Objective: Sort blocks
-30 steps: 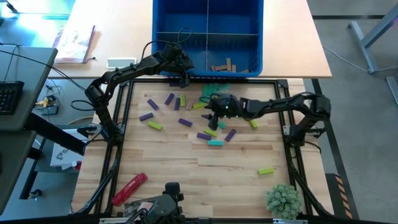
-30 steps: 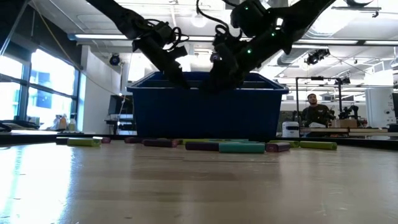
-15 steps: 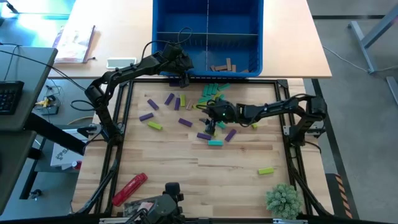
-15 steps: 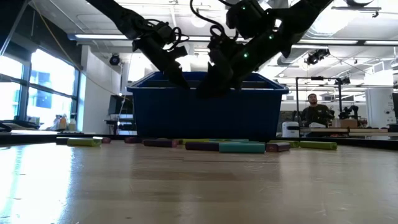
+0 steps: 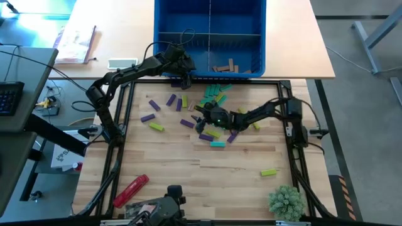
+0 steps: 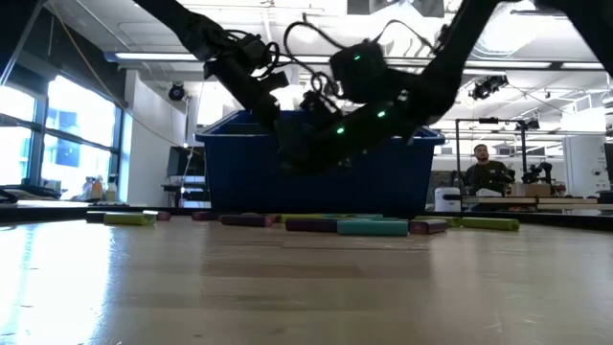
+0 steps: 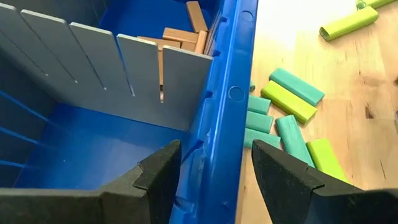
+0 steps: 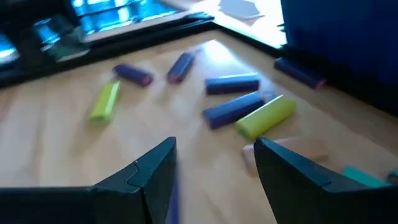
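Judging by the tan blocks [image 5: 225,66] in the bin [image 5: 163,37], sorting is barely begun, most blocks [image 5: 188,116] left on the worktop [image 5: 188,176], both claws empty and parted.

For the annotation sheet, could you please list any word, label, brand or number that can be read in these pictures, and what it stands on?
None can be read.
Booklet on the desk beside the blue bin: print too small to read.
White sheet at the table's left edge: dark marks, too blurred to read.
Blocks and bin: no marking visible.
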